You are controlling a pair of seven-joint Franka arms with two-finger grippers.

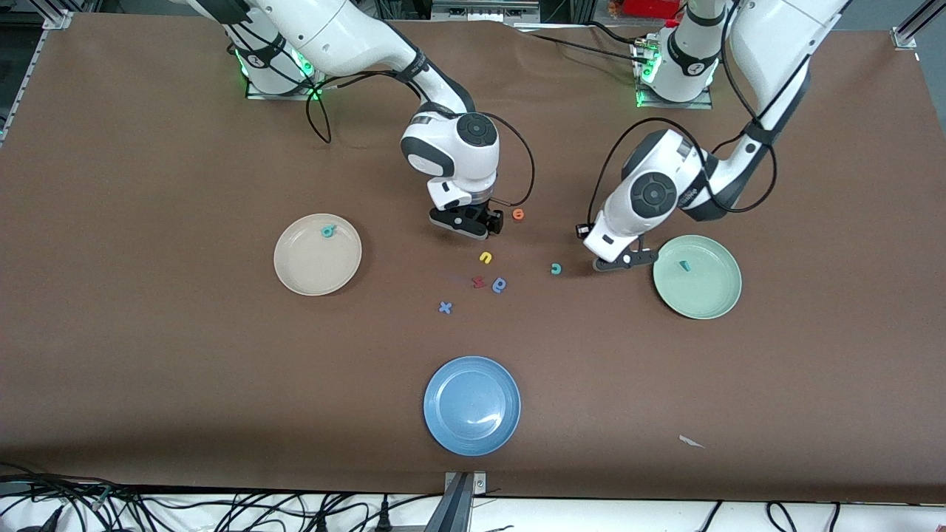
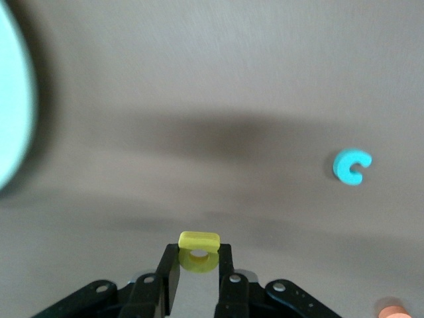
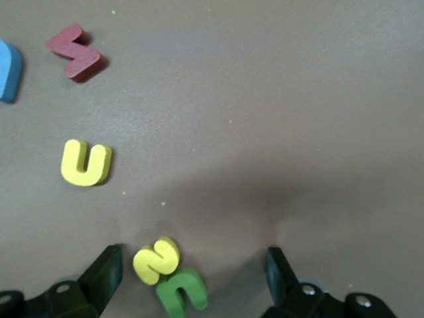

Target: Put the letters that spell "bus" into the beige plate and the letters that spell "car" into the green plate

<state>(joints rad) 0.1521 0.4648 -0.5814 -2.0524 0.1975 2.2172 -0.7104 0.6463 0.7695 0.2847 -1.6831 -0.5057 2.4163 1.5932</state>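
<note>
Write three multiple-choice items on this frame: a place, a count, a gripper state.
1. The left gripper, beside the green plate, is: A open; B shut on a yellow letter; C shut on a red letter.
2. The teal c lies: A on the table; B in the green plate; C in the blue plate.
3. Letters in the beige plate: A none; B one; C three.
1 B, the letter is pinched; 2 A, clear of every plate; 3 B, one teal letter.

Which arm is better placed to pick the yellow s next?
Right. The right gripper is open around the yellow s; the left gripper is shut on a yellow letter beside the green plate.
</note>
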